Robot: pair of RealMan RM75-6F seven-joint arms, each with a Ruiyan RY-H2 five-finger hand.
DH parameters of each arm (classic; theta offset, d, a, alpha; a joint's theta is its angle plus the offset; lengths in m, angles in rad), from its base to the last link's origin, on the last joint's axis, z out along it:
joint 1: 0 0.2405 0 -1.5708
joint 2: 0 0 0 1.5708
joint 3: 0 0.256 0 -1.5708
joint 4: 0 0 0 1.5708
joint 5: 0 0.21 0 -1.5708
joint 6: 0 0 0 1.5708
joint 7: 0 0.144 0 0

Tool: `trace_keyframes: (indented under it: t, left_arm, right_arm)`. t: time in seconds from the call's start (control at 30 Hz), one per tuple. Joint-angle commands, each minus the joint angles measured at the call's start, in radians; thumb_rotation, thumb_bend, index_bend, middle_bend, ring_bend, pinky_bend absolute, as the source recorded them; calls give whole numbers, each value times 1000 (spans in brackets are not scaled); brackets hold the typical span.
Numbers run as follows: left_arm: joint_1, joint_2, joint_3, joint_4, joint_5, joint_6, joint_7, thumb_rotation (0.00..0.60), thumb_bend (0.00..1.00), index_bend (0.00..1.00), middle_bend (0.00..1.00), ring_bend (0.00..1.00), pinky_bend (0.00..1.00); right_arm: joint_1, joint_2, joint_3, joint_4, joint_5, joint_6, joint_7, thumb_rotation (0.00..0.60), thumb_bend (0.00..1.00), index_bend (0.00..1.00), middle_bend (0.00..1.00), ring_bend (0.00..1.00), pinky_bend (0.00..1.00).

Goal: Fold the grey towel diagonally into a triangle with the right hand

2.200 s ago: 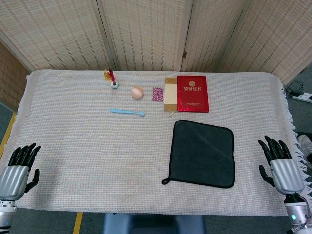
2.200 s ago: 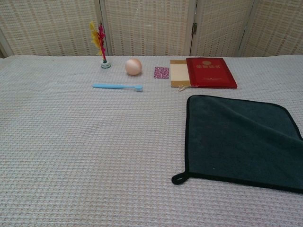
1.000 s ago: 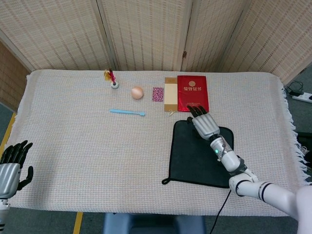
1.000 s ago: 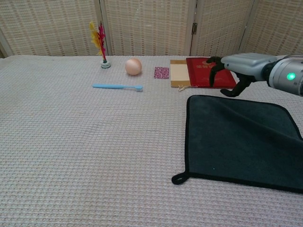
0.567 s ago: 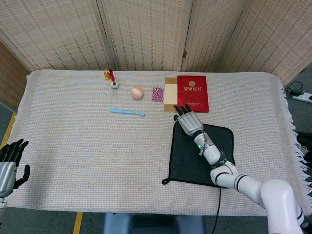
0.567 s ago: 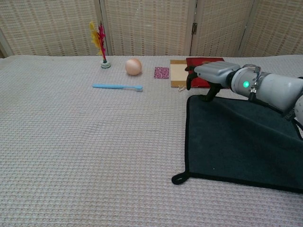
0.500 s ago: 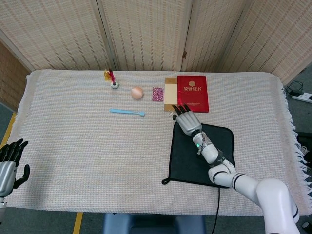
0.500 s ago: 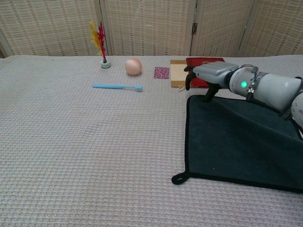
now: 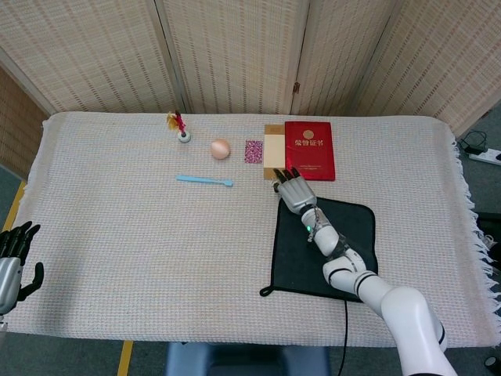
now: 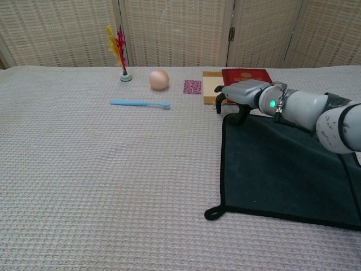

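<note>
The dark grey towel [image 9: 344,251] [image 10: 282,164] lies flat on the right half of the table, a small loop at its near-left corner [image 10: 212,213]. My right hand [image 9: 291,190] [image 10: 236,95] is over the towel's far-left corner, palm down. Its fingers are apart and bent down towards the towel's edge, and the thumb touches the cloth. Nothing is lifted in it. My left hand [image 9: 11,254] hangs at the table's front-left edge, fingers spread and holding nothing; the chest view does not show it.
Just beyond the right hand lie a red booklet [image 9: 310,149] and a tan box [image 9: 272,150]. Further left sit a pink patterned square [image 9: 254,150], a peach ball [image 9: 221,148], a blue toothbrush [image 9: 205,180] and a feathered shuttlecock [image 9: 180,129]. A folding screen stands behind.
My right hand came in from the table's right edge over the towel and has slid left along its far edge to the far-left corner. The left hand rose slightly.
</note>
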State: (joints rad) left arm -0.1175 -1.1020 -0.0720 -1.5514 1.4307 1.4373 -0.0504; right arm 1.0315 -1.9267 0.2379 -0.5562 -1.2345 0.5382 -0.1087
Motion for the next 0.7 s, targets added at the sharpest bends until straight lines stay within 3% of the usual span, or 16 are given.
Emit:
trace_keyframes:
  t: [0.03,0.2,0.37,0.7]
  left_arm:
    - [-1,0,-1,2,-2,-4,-2,600,662,0,62,0,0]
    - [-3,1,-4,6,-10,-9,-5,600,662,0,62,0,0]
    - [-8,-2,-5,12,-16,-20,-5,600,661,0,62,0,0]
    - [-12,-5,-8,19,-21,-26,-4,600,660,0,62,0,0]
  right_arm:
    - [11,-20,-5,35,-7,-14,21,600,515,332,0,0,0]
    - [18,-39,-18,74,-27,-16,48,600,515,363,0,0,0]
    - [15,-42,-28,92,-47,-4,82,600,516,532,0,0,0]
    - [9,-46,-42,119,-74,16,130,600,516,663,20,8,0]
